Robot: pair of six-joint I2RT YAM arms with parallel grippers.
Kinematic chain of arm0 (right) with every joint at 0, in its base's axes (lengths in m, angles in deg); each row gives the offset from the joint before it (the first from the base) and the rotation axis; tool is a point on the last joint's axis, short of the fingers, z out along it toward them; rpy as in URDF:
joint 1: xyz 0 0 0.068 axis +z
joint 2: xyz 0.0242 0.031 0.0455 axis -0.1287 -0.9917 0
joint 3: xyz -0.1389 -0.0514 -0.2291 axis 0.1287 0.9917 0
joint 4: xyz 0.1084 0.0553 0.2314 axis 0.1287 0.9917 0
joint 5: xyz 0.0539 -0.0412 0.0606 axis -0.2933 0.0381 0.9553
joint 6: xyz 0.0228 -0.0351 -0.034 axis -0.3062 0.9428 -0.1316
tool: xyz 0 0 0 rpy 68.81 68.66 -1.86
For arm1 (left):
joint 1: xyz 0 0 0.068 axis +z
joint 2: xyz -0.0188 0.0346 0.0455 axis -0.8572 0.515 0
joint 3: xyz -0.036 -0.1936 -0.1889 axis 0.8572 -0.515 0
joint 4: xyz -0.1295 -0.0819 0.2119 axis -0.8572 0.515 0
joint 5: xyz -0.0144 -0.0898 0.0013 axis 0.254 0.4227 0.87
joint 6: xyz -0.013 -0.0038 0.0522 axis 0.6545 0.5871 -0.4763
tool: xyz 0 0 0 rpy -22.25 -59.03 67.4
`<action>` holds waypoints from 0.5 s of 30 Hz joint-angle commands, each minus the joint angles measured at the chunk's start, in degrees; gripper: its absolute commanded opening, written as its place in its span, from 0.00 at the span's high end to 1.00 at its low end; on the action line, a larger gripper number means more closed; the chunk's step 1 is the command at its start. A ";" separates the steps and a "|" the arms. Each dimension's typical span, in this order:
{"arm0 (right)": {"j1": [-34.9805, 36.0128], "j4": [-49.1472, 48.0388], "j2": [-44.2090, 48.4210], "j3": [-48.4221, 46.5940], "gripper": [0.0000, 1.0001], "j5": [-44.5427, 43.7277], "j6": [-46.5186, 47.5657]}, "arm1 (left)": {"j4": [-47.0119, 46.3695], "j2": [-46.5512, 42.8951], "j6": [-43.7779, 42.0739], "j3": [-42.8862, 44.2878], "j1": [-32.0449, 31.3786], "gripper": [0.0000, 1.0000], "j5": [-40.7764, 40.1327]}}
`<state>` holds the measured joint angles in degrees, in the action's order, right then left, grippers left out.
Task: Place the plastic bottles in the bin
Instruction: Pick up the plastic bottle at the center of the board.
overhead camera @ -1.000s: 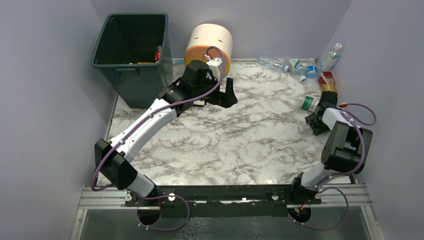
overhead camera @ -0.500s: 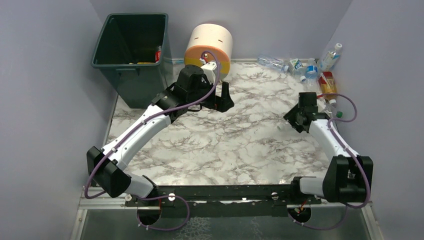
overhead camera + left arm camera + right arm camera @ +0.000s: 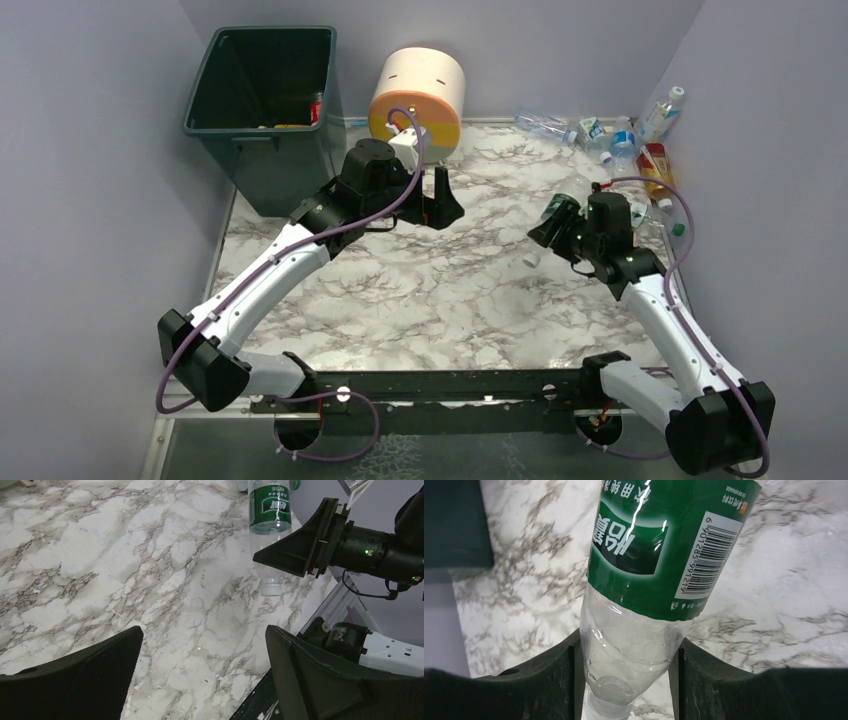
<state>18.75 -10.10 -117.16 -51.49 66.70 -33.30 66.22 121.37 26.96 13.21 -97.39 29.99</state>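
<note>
My right gripper is shut on a clear plastic bottle with a green label, held above the marble table right of centre. In the right wrist view the bottle sits neck-down between both fingers. The left wrist view shows the same bottle hanging cap-down. My left gripper is open and empty over the table's middle back, its jaws wide apart. The dark green bin stands at the back left with a red bottle inside. More bottles lie in the back right corner.
A round cream and yellow drawer unit stands at the back, right of the bin and just behind my left gripper. One bottle leans on the right wall. A metal rail runs along the near edge.
My right arm has swung left from the bottle pile toward the table's centre, carrying the green-labelled bottle. My left arm has drawn back slightly to the left, still open.
</note>
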 commanded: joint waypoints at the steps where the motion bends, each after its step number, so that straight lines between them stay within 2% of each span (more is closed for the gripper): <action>1: 1.53 -2.17 0.72 -0.84 0.52 10.17 5.23 | -2.89 -1.84 2.92 -1.93 -0.28 0.01 0.20; 8: 6.93 -0.43 -2.17 -7.84 0.52 15.04 11.02 | -4.00 -1.92 4.74 -2.68 -0.13 0.01 0.43; 15: 15.72 -1.15 -2.24 -9.70 0.52 12.83 12.37 | -5.72 -2.69 7.90 -4.50 1.10 0.01 3.62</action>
<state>30.46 -10.47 -119.56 -60.75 78.72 -23.25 63.42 120.70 32.01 10.22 -97.00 30.34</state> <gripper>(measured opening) 0.544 0.992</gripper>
